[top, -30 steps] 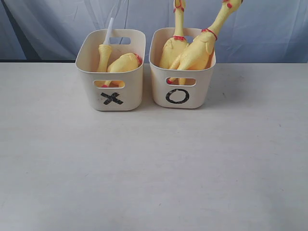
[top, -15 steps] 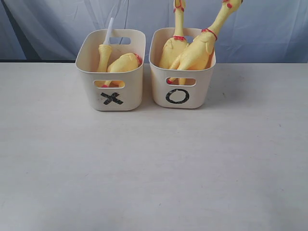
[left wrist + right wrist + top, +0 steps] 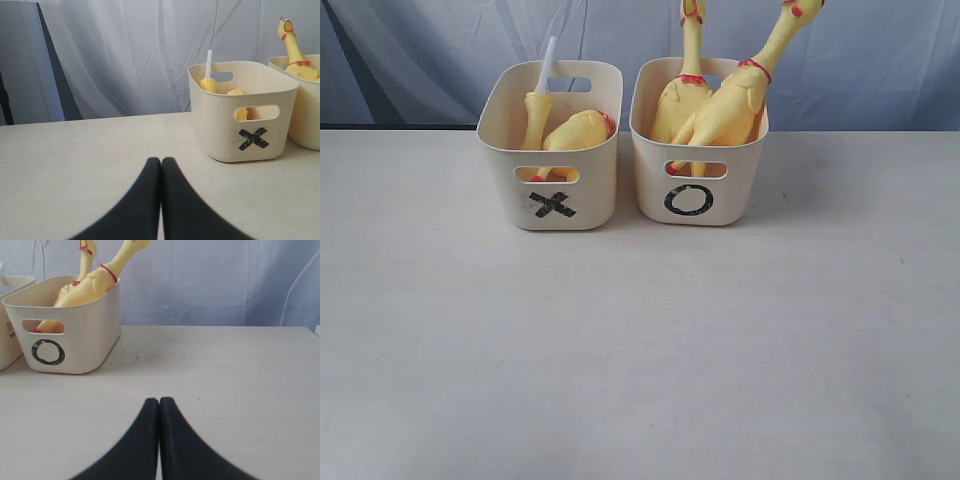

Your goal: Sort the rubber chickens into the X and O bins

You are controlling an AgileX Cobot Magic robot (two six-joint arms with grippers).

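The X bin [image 3: 590, 205] stands at the back left of the table and holds the thin chicken with a white tube [image 3: 536, 118] and the headless chicken [image 3: 578, 130]. Beside it the O bin [image 3: 735, 195] holds two long-necked chickens [image 3: 682, 95] [image 3: 740, 100] whose necks stick up above the rim. The left wrist view shows the X bin [image 3: 220, 135] ahead of my left gripper [image 3: 161, 161], which is shut on nothing. My right gripper [image 3: 159, 401] is likewise shut and empty, with the O bin [image 3: 85, 347] far ahead of it. Neither gripper appears in the exterior view.
The pale table [image 3: 640, 340] stretches in front of both bins. A blue-grey curtain [image 3: 880, 60] hangs behind the table's far edge. A dark vertical strip [image 3: 55, 75] shows at the curtain's side in the left wrist view.
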